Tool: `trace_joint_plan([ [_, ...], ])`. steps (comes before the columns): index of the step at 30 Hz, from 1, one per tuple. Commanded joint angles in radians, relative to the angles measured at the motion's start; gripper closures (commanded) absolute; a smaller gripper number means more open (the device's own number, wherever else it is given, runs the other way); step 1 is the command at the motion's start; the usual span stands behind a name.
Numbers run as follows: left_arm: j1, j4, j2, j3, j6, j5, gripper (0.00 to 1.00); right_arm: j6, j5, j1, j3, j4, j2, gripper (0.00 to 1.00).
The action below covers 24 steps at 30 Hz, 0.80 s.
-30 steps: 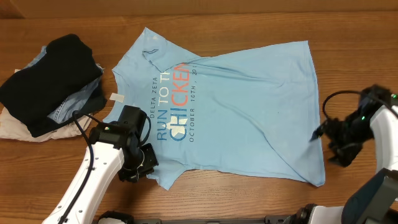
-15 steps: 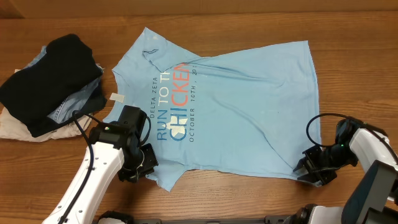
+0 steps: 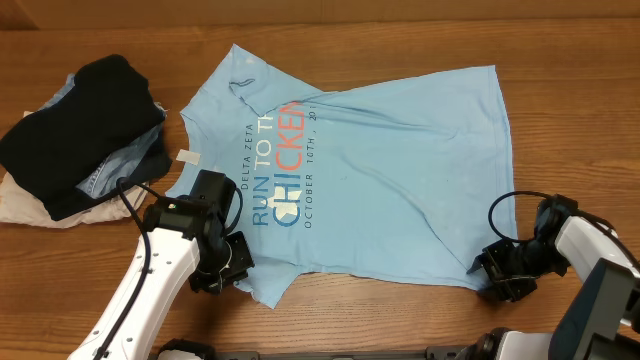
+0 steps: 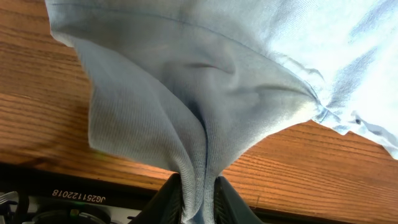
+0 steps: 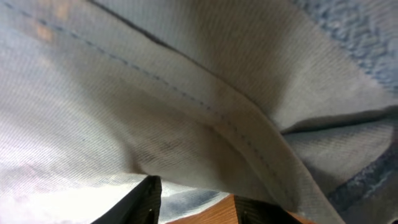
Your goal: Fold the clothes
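Observation:
A light sky-blue T-shirt (image 3: 380, 170) with white and orange lettering lies spread across the table's middle. At its lower left edge, my left gripper (image 3: 232, 262) is shut on a bunched fold of the cloth; the left wrist view has that fold (image 4: 186, 81) pinched between the two fingers, gripper (image 4: 198, 193). My right gripper (image 3: 490, 272) sits at the shirt's lower right corner. In the right wrist view, the hem (image 5: 186, 93) drapes over the spread fingers of the gripper (image 5: 199, 202), jaws apart, wood showing between them.
A pile of other clothes lies at the far left: a black garment (image 3: 85, 115) on top, denim-blue cloth (image 3: 125, 165) under it, cream cloth (image 3: 30, 205) at the bottom. A small white tag (image 3: 186, 156) lies at the shirt's neckline.
The right arm has swung down and left from beside the shirt's right edge to its lower right corner. The left gripper keeps its hold and has not moved.

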Motion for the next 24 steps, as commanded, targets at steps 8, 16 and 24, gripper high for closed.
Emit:
trace_joint_plan([
  [8,-0.006,-0.027,-0.008,0.041,0.02,-0.013,0.81,-0.068,0.087,0.003,0.079,0.0,-0.024,0.96],
  [16,-0.006,-0.119,-0.008,0.249,0.072,-0.057,0.8,-0.189,0.008,0.003,0.178,-0.098,-0.114,0.96],
  [24,-0.006,-0.115,-0.008,0.369,0.095,-0.091,0.79,-0.275,-0.157,0.003,0.188,-0.033,-0.114,0.96],
])
